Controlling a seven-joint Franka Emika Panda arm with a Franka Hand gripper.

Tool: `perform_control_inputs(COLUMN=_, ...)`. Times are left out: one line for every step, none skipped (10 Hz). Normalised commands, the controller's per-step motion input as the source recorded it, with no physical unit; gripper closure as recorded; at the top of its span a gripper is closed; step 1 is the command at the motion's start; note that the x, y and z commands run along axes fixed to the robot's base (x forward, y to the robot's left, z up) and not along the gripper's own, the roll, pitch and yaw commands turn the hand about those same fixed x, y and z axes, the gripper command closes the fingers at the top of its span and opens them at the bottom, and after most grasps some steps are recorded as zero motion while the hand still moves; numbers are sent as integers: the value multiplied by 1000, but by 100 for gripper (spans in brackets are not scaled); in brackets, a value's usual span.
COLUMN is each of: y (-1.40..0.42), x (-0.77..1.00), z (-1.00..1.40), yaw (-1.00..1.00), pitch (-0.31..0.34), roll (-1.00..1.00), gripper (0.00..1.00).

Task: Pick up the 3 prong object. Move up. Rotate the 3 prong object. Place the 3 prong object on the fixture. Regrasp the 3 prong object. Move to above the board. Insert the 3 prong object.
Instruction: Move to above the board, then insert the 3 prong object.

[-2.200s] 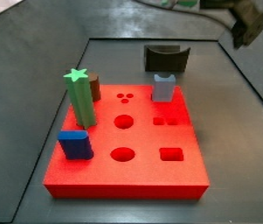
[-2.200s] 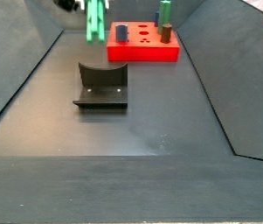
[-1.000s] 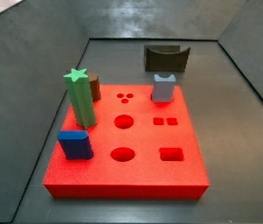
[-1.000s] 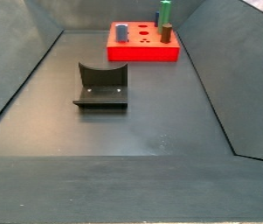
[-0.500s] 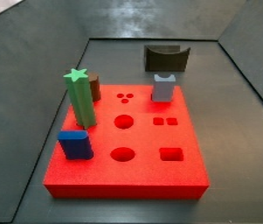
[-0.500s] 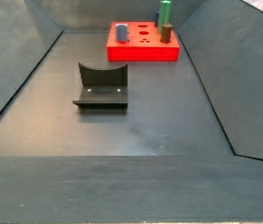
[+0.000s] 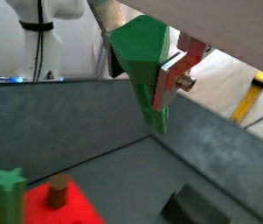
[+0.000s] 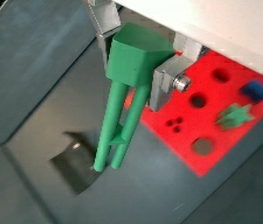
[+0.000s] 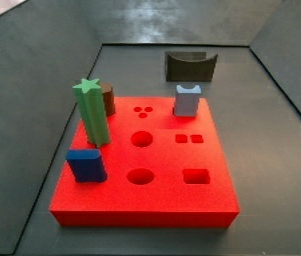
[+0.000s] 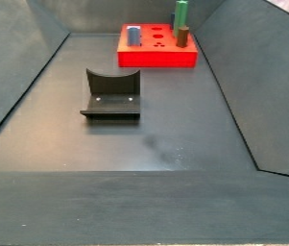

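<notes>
My gripper (image 7: 143, 70) is shut on the 3 prong object (image 7: 140, 48), a green piece with a thick head and slim parallel rods. The silver fingers (image 8: 162, 83) clamp the head, and the rods hang free below in both wrist views. The piece (image 8: 128, 70) is high above the floor, between the fixture (image 8: 78, 157) and the red board (image 8: 210, 118). Neither the gripper nor the piece shows in either side view. The fixture (image 9: 189, 67) stands empty behind the board (image 9: 166, 190); it also shows in a side view (image 10: 112, 93).
On the board stand a green star post (image 9: 93, 115), a brown peg (image 9: 107, 100), a grey-blue peg (image 9: 188, 100) and a blue block (image 9: 86, 165). Dark sloping walls enclose the bin floor. The board (image 10: 157, 58) sits at the near end.
The gripper with the green piece was at the top edge of both side views 2.2 s ago and has since risen out of them. Nothing on the floor has moved.
</notes>
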Motion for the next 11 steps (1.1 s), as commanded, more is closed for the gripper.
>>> perform_control_inputs(y=-75, x=-248, z=-26, yaw=-113, pitch=-146, roll=-1000, gripper=100)
perform_control_inputs(y=-12, x=-172, z=-12, yaw=-117, pitch=-154, roll=-1000, gripper=100)
perform_control_inputs(y=20, x=-139, z=-7, yaw=-118, pitch=-161, roll=-1000, gripper=100)
perform_control_inputs(y=42, x=-123, z=-7, yaw=-117, pitch=-173, roll=-1000, gripper=100)
perform_control_inputs(y=46, x=-112, z=-1, yaw=-114, pitch=-192, roll=-1000, gripper=100)
perform_control_inputs(y=50, x=-102, z=-4, yaw=-73, pitch=-161, roll=-730, gripper=100)
perform_control_inputs(y=43, x=-90, z=-3, yaw=-46, pitch=-133, roll=-522, gripper=100)
perform_control_inputs(y=24, x=-65, z=-2, yaw=-21, pitch=-93, roll=-313, gripper=100)
perform_control_inputs(y=23, x=-53, z=-2, yaw=-22, pitch=-74, roll=-239, gripper=100)
perform_control_inputs(y=586, x=306, z=-229, yaw=0, pitch=399, roll=-174, gripper=100)
perform_control_inputs(y=454, x=360, z=-189, yaw=0, pitch=449, roll=-204, gripper=100)
